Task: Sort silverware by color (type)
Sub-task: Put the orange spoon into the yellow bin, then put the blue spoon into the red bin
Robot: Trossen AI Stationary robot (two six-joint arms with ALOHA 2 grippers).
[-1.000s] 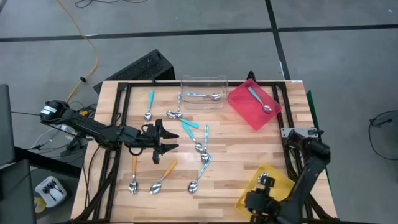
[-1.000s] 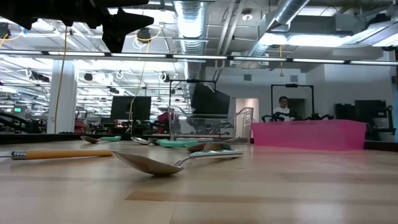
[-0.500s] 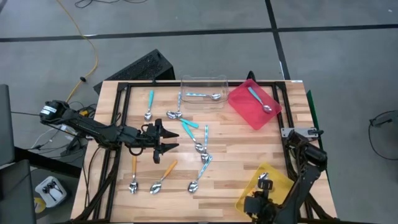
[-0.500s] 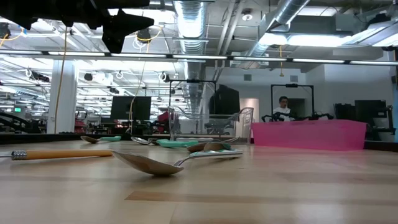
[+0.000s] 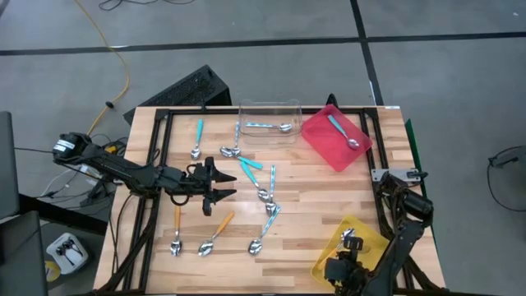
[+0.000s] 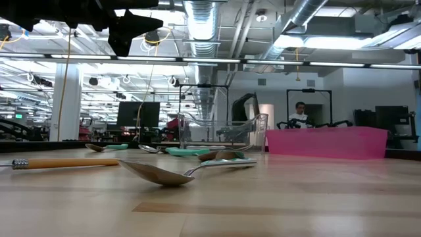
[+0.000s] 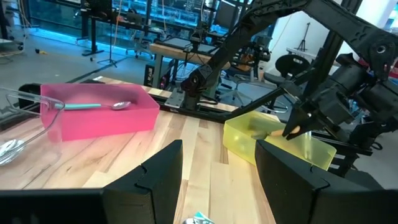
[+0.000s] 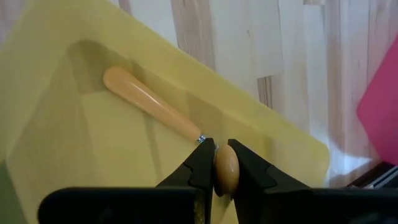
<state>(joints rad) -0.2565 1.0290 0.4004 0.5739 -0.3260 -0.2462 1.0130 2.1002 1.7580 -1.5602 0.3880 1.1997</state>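
We see the right gripper (image 8: 215,167) hanging over the yellow tray (image 5: 329,256) at the near right corner of the tabletop (image 5: 312,185); its fingers (image 8: 200,167) are clenched on the end of an orange-handled spoon (image 8: 222,169), and a second orange spoon (image 8: 149,102) lies on the tray floor just beyond them. The left gripper (image 5: 222,186) hovers over the left-middle of the tabletop with its fingers (image 7: 163,168) spread and nothing between them. Below it we count two orange-handled spoons, one (image 5: 176,231) nearer the left edge and one (image 5: 214,233) beside it, both on the bare wood. A teal spoon (image 5: 197,138) lies apart near the far left; more teal and light blue spoons (image 5: 265,187) are strung in a loose line down the middle, some touching each other. One light blue spoon (image 5: 269,127) rests in the clear tray (image 5: 268,105) at the far edge; one teal spoon (image 5: 343,131) rests in the red tray (image 5: 320,145) beside it. In the low view a person (image 6: 300,113) shows in the room behind the tabletop.
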